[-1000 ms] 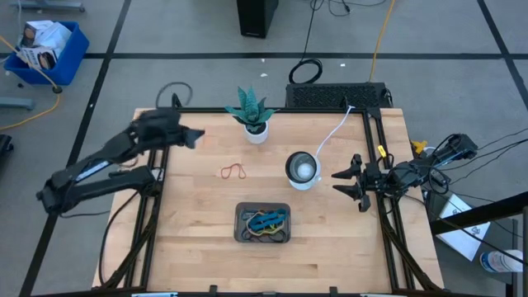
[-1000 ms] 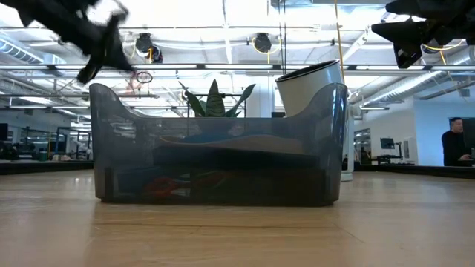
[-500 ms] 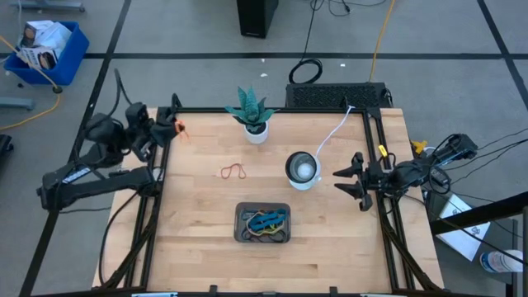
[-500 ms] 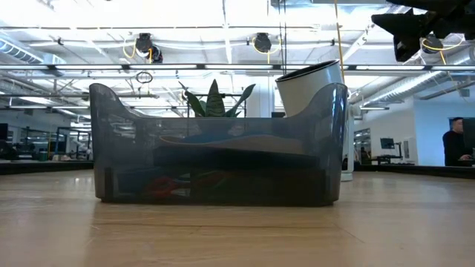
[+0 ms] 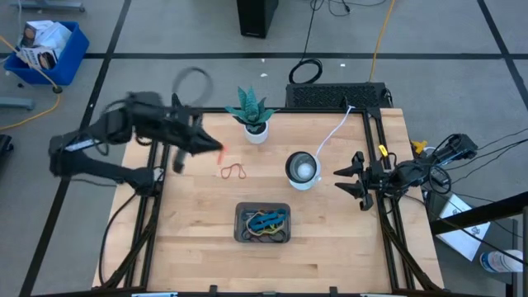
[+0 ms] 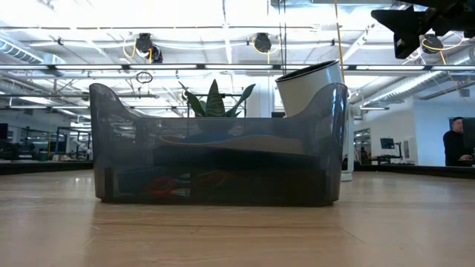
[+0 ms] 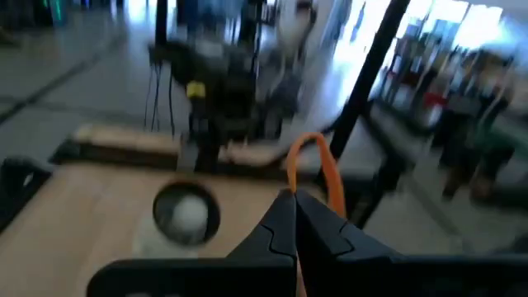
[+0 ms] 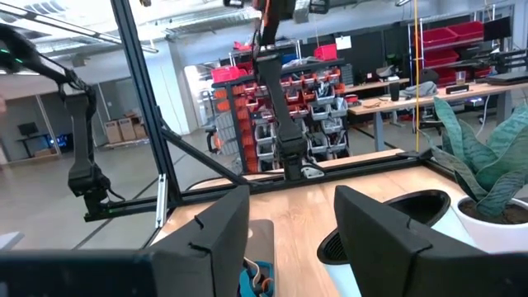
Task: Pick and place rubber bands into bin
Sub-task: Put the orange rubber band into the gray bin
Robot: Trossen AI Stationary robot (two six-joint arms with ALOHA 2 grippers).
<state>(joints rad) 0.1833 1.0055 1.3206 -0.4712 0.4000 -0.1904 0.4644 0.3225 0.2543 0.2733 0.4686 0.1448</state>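
While the left end effector (image 5: 216, 152) pinches an orange rubber band (image 7: 318, 169) between pressed-together fingers above the counter (image 5: 198, 231), the right end effector (image 5: 353, 183) waits spread beside the lamp (image 5: 302, 169).

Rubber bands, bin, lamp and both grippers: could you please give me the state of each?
Left gripper: jaws shut on an orange rubber band.
Right gripper: jaws open, empty.
Bin: holds several bands.
Loose red band: flat on table.
Lamp: shade tilted upward.
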